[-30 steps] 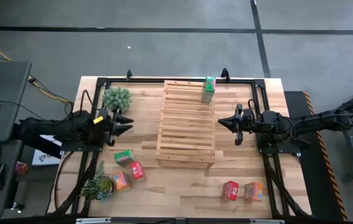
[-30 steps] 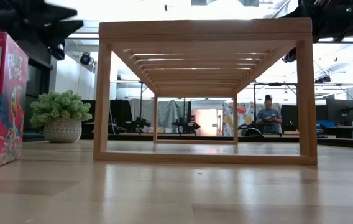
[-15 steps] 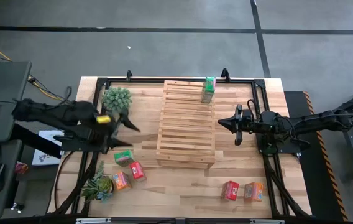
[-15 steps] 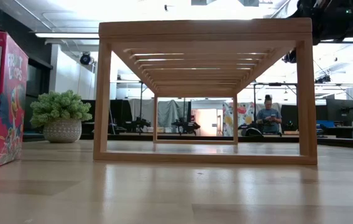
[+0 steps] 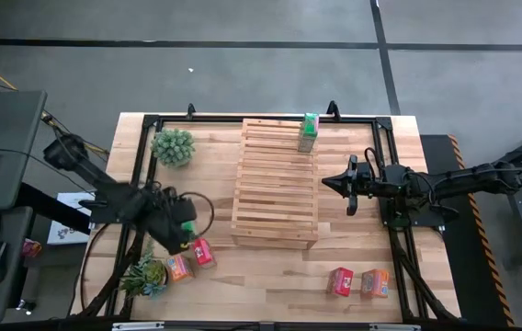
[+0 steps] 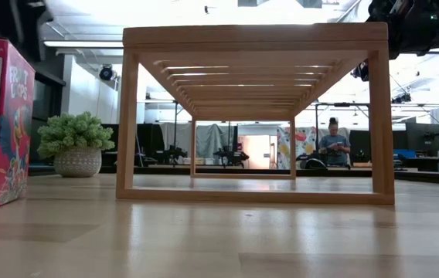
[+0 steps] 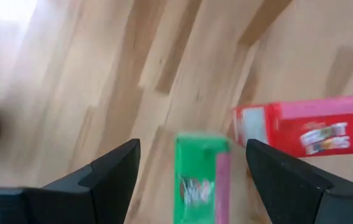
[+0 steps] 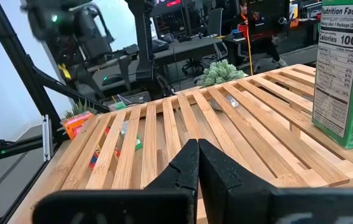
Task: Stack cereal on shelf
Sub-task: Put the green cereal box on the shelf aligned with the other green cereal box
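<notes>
The left gripper [image 5: 180, 230] is hanging over the left side of the flat wood-plank tabletop [image 5: 270, 271], its two dark fingers [image 7: 111, 171] spread wide and grasping nothing. Directly under it a small green cardboard cereal box [image 7: 199, 177] is standing upright, with a small red-pink cardboard cereal box [image 7: 304, 126] standing just beside it. A small orange cardboard cereal box [image 5: 179, 268] is sitting next to a spiky green potted plant [image 5: 146, 274] near the left front corner.

The large pale wooden slatted rack [image 5: 276, 182] is standing mid-table, carrying one upright green cereal box [image 5: 308, 131] at its far right corner. The right gripper [image 5: 328, 182] is waiting just right of the rack, fingers clenched together on nothing. Another red-pink box [image 5: 340, 281] and orange box [image 5: 375, 282] are standing side by side at the near right.
</notes>
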Action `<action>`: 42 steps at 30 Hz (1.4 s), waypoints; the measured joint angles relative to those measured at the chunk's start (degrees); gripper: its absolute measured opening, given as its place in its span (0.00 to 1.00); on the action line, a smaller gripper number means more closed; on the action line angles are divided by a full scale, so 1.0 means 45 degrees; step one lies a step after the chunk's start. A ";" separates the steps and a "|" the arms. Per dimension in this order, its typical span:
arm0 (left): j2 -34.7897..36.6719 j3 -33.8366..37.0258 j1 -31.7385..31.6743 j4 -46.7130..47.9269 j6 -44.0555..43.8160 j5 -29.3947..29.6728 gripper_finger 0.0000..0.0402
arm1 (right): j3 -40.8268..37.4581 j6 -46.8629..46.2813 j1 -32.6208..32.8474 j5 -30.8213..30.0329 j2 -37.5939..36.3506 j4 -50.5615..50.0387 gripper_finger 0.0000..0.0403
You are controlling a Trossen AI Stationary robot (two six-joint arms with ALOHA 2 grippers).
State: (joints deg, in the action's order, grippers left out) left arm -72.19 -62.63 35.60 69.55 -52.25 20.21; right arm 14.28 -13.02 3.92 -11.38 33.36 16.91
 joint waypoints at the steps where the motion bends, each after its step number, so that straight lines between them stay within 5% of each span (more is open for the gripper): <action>1: -0.0218 0.0000 0.0153 0.0074 -0.0539 -0.0008 0.70 | 0.0000 0.0000 0.0000 0.0000 0.0000 0.0004 0.00; 13: -0.0849 -0.0010 0.0811 0.0967 -0.1386 -0.0182 0.70 | 0.0000 0.0000 0.0000 -0.0005 0.0000 -0.0112 0.00; 42: -0.0450 0.0674 -0.1589 -0.0311 0.1535 -0.3856 0.70 | 0.0000 0.0005 -0.0001 -0.0010 -0.0003 -0.0375 0.00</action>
State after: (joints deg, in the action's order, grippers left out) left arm -74.21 -59.60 28.45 68.15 -45.34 2.86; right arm 14.28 -12.99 3.92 -11.42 33.35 15.22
